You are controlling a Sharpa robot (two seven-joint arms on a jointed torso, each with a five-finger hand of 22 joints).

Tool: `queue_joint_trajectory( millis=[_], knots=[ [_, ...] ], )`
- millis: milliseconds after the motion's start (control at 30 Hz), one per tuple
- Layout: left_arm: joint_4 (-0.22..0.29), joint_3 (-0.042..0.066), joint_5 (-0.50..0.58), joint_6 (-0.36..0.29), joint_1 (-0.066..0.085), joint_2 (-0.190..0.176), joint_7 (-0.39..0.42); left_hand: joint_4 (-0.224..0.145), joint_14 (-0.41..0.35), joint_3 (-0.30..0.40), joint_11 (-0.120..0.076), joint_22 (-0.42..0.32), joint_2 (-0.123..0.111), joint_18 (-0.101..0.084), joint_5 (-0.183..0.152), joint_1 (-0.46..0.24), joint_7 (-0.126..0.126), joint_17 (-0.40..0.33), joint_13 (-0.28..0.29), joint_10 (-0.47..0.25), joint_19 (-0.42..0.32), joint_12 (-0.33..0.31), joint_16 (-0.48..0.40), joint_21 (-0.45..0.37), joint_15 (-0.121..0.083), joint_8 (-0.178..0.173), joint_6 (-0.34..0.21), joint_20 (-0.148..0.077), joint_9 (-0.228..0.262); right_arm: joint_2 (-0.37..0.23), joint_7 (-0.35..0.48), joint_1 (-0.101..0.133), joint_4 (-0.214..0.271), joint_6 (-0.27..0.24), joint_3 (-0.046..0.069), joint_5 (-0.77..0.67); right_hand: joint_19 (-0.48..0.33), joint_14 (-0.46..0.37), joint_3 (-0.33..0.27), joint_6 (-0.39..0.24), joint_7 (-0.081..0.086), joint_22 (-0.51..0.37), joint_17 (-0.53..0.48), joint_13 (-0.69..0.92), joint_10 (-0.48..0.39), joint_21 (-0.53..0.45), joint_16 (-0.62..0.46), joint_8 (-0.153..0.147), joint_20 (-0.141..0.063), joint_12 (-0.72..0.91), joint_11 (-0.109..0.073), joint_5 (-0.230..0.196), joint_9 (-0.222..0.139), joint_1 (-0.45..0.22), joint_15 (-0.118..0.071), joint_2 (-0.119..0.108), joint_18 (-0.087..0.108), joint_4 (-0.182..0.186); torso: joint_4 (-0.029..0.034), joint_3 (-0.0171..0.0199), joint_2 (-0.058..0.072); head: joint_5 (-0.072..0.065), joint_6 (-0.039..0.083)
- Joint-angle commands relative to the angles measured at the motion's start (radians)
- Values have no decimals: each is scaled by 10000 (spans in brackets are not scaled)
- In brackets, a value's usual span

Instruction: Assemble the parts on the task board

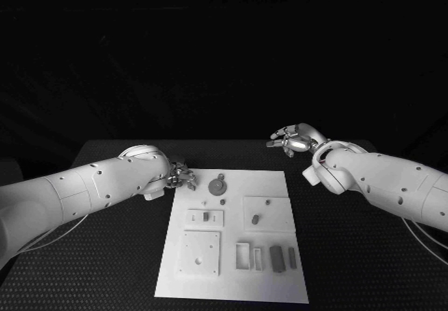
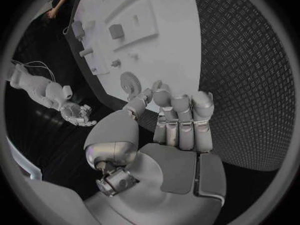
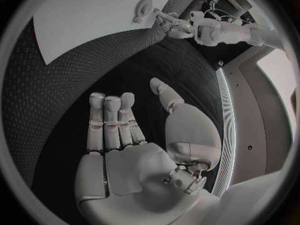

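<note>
Black, textured table fills my head view, with the white board (image 1: 234, 285) lying lengthwise down its middle.

On the left, my left hand (image 1: 180, 176) hangs at the board's far left corner, its fingers hooked in over the edge. From its wrist camera I see the fingers (image 2: 184, 116) side by side and bent at the joints, thumb close alongside, and nothing between them that I can make out. I judge it empty and narrow, though the head view is too small for me to be sure.

Just beyond those fingertips, further onto the board, lies a round gear (image 1: 217, 186), flat on the plate with a short stem pointing away toward the far edge. It lies near the fingers but apart from them. Other parts sit further along the board: small pegs (image 1: 256, 220) on raised plates, and upright bars (image 1: 276, 256) at the near end, their long axes running down the board's length.

On the right, my right hand (image 1: 295, 140) is lifted off the board's far right corner, well apart from every part. Its fingers are loosely spread and hold nothing.

As I read it, the left hand is much nearer the gear, so any pick there falls to it.
</note>
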Motion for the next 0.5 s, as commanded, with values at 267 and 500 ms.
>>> queue_joint_trajectory(
  millis=[267, 500],
  knots=[
    [71, -8, 210, 35, -33, -35, -13, -291, 49, 36, -94, 32, 316, 940, 549, 700, -86, -2, -61, 151, -60, 9, 39, 66, 52, 278, 276, -113, 197, 20, 90, -6, -4, 124, 4, 9, 3, -89, -32, 340, 286, 138, -19, -17, -1554, -47, 60, 45, 18, 65, 243, 33, -17, -118, 7, 24, 294, -6, -1, -2, 4, 11, -5],
    [148, -7, 555, -141, -34, -116, -16, -299, 199, -64, -210, 39, 425, 910, 803, 992, -200, 23, -123, 306, -66, 10, 129, 75, 24, 566, 422, -90, 536, 26, 101, -10, -4, 129, 4, 32, 2, -92, -38, 339, 287, 138, -23, -23, -1556, -49, 62, 47, 20, 67, 244, 39, -21, -138, 8, 24, 294, 0, -2, -2, 5, 12, -6]
  ],
)
